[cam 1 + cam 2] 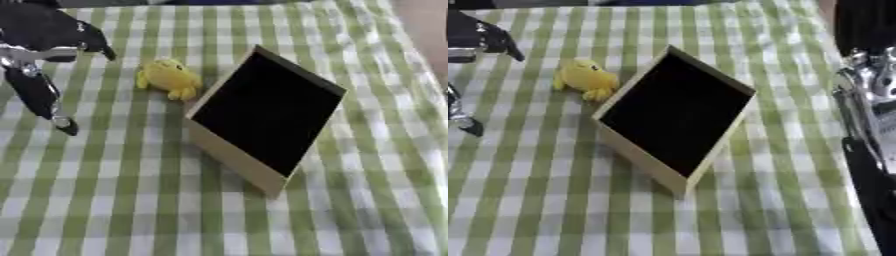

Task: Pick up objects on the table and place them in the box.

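Note:
A yellow soft toy [169, 77] lies on the checked cloth, touching or almost touching the upper left side of the box. The box [229, 154] is shallow, with tan walls and a dark inside in which I see nothing, and it sits askew in the middle of the table. My left hand [39, 37] hangs at the upper left, left of the toy and apart from it, open, with long black fingers [35, 97] pointing right and holding nothing. My right hand [872, 165] shows only at the right edge of the right eye view, cut off by the frame.
A green and white checked cloth [114, 200] covers the whole table. The table's far edge runs along the top of the view, and a strip of floor [429, 30] shows at the upper right.

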`<control>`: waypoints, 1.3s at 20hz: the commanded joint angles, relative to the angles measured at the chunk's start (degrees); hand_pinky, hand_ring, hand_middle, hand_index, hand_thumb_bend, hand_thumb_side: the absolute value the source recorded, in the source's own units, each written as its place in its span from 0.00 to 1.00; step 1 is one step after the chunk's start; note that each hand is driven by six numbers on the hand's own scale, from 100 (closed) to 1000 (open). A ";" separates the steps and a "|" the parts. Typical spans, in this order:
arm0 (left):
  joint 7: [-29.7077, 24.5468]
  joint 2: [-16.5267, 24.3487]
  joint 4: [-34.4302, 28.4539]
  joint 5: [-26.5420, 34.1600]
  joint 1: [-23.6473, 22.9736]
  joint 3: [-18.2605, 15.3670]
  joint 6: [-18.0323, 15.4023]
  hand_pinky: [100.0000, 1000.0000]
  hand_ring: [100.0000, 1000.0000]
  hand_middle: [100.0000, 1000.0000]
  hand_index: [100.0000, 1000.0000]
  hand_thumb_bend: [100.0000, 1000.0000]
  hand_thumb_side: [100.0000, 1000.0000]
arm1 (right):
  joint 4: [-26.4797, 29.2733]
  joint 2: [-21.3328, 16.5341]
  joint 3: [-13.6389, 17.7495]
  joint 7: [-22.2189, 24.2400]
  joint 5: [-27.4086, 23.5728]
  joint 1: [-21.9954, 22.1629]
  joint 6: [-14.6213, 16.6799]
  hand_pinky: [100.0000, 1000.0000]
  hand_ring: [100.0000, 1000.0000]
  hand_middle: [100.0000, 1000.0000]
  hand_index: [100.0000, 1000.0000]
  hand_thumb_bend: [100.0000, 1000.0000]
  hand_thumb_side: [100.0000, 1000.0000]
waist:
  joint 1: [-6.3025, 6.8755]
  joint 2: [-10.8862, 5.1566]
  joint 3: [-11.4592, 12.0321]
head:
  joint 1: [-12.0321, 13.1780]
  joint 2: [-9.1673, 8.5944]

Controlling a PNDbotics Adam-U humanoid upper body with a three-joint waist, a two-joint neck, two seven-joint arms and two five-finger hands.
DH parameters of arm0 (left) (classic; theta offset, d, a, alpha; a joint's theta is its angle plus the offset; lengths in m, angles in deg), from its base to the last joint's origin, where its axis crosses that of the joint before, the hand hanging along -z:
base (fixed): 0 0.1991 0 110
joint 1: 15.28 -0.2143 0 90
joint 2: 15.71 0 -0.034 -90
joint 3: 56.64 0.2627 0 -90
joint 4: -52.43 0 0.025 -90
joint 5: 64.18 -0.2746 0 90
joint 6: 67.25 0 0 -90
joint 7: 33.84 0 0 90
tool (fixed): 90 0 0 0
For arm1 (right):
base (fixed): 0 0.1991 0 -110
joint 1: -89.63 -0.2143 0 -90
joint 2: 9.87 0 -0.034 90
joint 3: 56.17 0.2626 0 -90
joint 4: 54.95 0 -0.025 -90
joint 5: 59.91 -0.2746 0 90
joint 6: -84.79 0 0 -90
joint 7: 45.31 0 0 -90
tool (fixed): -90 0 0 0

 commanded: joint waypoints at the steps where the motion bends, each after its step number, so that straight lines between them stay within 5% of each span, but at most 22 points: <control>1: 1.33 -0.73 1.79 0.31 2.30 -1.47 0.32 0.74 0.84 0.81 0.90 0.82 0.27 | 1.13 -0.47 0.17 0.14 -0.35 -0.45 -0.29 0.77 0.73 0.71 0.87 0.00 0.93 | 0.05 -1.06 -0.22 | 0.35 0.17; 20: 11.88 -7.24 9.80 1.91 6.05 -2.47 -0.09 0.71 0.82 0.78 0.88 0.73 0.25 | 1.13 0.90 0.04 1.14 -0.87 -1.21 -0.63 0.77 0.73 0.71 0.87 0.00 0.95 | 0.30 -0.13 -2.37 | 1.22 -0.95; 21: 12.17 -7.70 10.06 2.15 6.10 -2.70 -0.02 0.63 0.79 0.78 0.87 0.51 0.12 | 1.13 1.00 0.12 1.07 -0.90 -1.33 -0.62 0.77 0.73 0.71 0.87 0.00 0.95 | 0.31 0.19 -2.87 | 1.49 -1.25; 26: 12.81 -9.73 13.82 5.31 6.44 -3.61 1.73 0.62 0.79 0.78 0.87 0.43 0.13 | 1.13 1.63 0.19 0.99 -1.20 -1.94 -0.56 0.77 0.73 0.71 0.87 0.00 0.95 | 0.58 0.87 -4.70 | 2.39 -1.99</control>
